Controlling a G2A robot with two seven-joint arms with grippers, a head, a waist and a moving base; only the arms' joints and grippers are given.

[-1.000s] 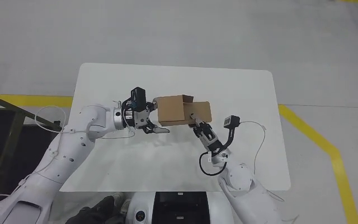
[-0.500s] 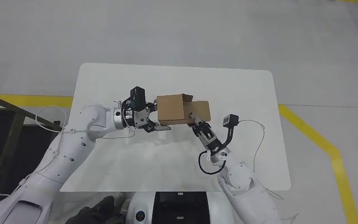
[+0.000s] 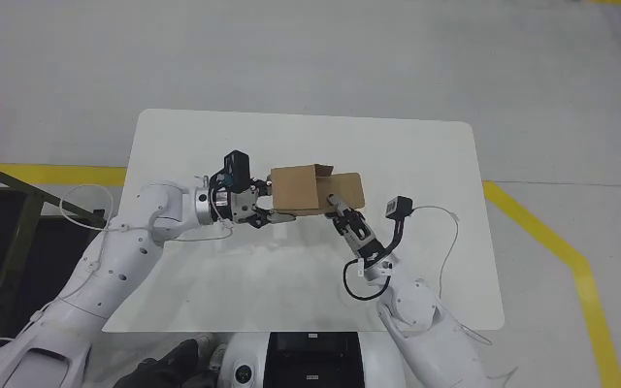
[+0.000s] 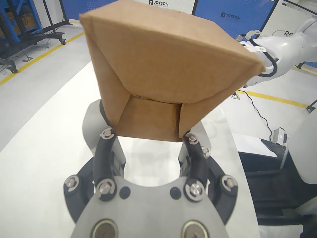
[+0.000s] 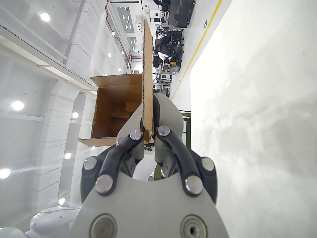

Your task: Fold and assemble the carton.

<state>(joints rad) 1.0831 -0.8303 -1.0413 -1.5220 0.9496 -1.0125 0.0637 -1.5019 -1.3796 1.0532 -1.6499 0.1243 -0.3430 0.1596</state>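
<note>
Now pinching the carton's (image 3: 301,191) flap (image 5: 147,75) above the table's (image 3: 194,136) middle in the clenched right gripper (image 5: 148,131), gripping its closed end in the left gripper (image 4: 147,134); probably best pressing squarely, sparing corners.

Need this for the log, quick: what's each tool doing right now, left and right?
Left tool: gripping the closed end of the box.
Right tool: closed on a flap of the box.
</note>
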